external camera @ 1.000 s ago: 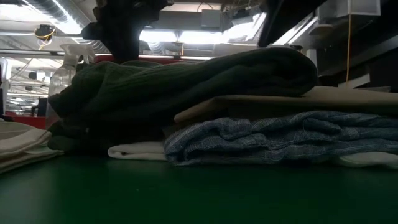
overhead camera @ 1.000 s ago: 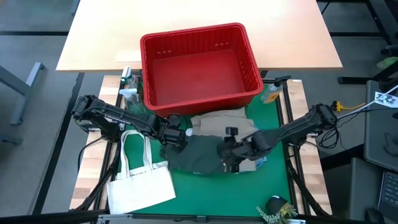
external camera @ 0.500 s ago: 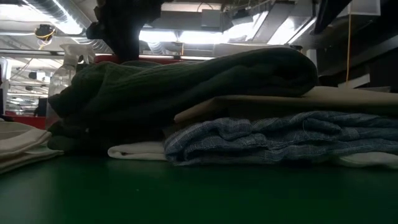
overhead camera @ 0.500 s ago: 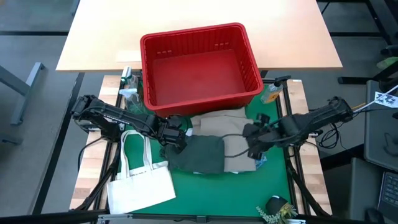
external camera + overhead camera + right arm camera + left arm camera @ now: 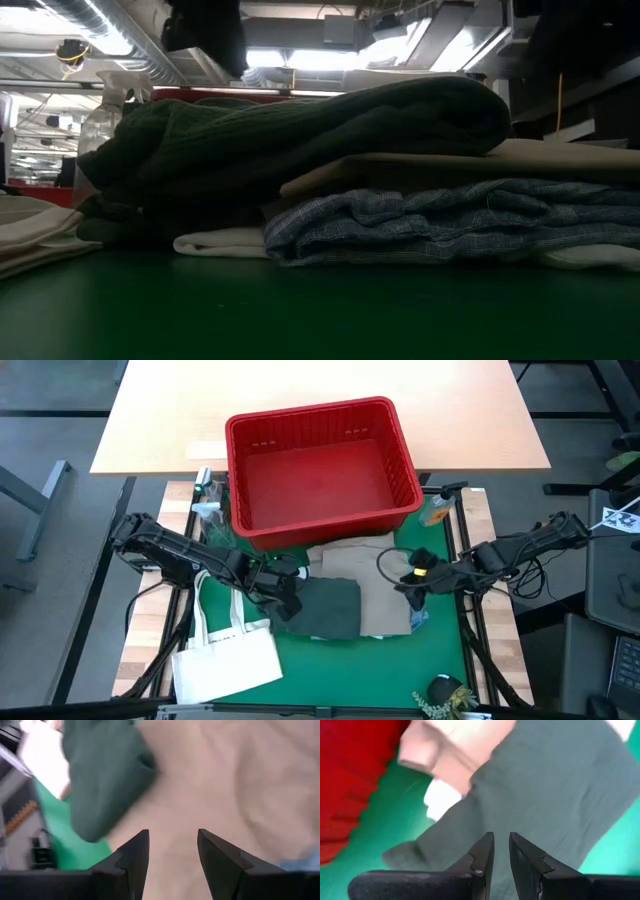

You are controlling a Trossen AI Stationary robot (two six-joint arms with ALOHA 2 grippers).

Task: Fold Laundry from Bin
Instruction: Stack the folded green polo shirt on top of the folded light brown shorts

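Pulling back, high view: right gripper (image 5: 409, 581) has left the dark green garment (image 5: 322, 608) and now sits over the right edge of the stack, out toward the right edge of the surface. Left gripper (image 5: 284, 598) has eased off the green piece's left end. Green garment lies folded on the beige garment (image 5: 378, 588), just in front of the red bin (image 5: 320, 468), which looks empty. Judgement: this fold is done, stack near complete.

Low view: green garment (image 5: 300, 130) tops the pile, then beige (image 5: 480, 165), striped garment (image 5: 440, 225), white at the bottom. Nothing presses on the pile; green mat in front is open.

Left wrist view: jaws nearly closed, a thin gap, holding nothing, cloth below.

Right wrist view: jaws partly open, empty, beige cloth beneath.

Room: white tote bag (image 5: 228, 653) crowds the front-left corner; bin blocks the far side; front-right mat is freest.
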